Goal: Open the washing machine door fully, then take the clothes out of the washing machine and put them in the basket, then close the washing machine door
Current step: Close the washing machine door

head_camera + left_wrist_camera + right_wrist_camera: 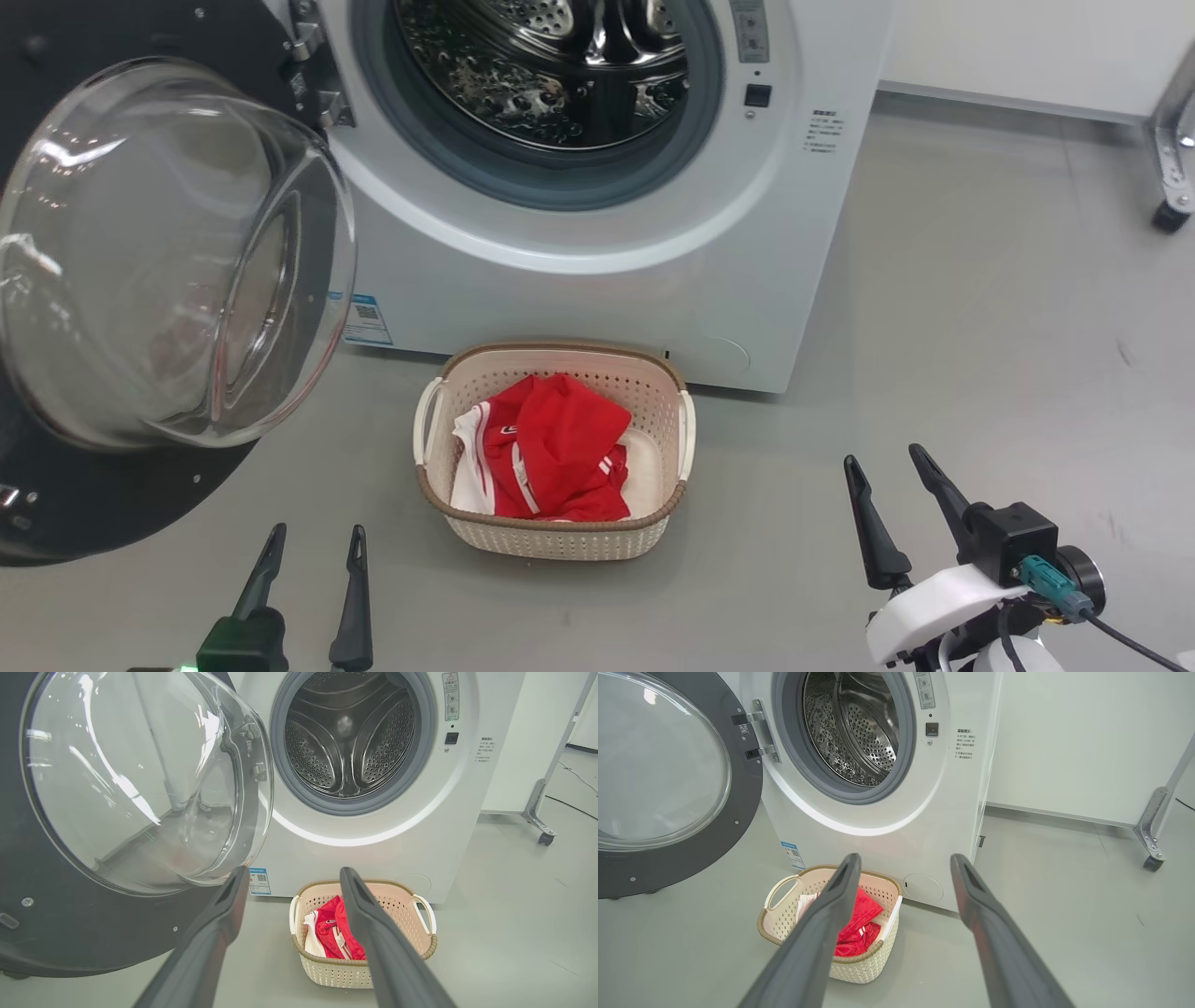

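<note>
– Both empty: left end effector (317,530) and right end effector (882,455) hang spread wide, well above the floor. All the clothes (551,448) I can see sit in the basket (560,350), and the drum (560,56) looks bare.
– Then only closing's left, I reckon. That door (159,252) stands swung right out on the left, so the next move needs a push on its rim toward the washing machine (597,299).

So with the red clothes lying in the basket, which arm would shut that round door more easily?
Probably the left. The washing machine door hangs open on the robot's left, its black rim close to the open left tool. The right tool, also open, sits beyond the basket, farther away.
</note>
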